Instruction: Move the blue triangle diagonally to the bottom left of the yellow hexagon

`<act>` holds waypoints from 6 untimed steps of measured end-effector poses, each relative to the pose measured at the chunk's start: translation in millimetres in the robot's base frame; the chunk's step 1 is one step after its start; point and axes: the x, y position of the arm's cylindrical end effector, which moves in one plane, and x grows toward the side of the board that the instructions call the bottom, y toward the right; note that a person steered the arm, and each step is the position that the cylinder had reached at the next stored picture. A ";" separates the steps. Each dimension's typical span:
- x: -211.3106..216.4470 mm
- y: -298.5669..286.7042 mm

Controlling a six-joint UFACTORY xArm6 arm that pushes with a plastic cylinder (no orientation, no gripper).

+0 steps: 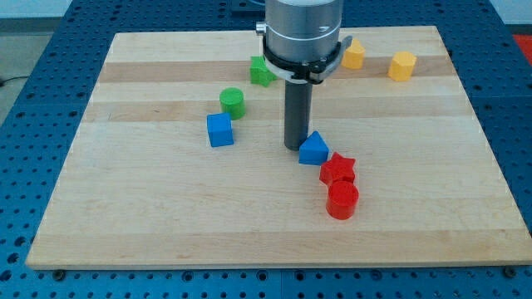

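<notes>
Nearest the view's bottom sits a red plastic cylinder (342, 200), touching a red plastic star (338, 169) just above it. Taking the blue plastic triangle (313, 149) as landmark: the star touches its lower right, my tip (296, 146) rests against its left side, and a blue plastic cube (220, 129) and green cylinder (232, 102) lie well to its left. No pincer exists on this rod, so nothing is clenched or released. Far toward the view's top right stands the yellow plastic hexagon (401, 66), beside another yellow block (354, 56); a green block (263, 71) sits upper left. Judging by this, the triangle remains well short; most of the push is left.
</notes>
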 end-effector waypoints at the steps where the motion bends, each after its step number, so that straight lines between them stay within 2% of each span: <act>1: 22.1 -62.1; 2: 37.6 -37.4; 3: 37.5 17.0; 4: 28.8 36.9; 6: 5.0 0.8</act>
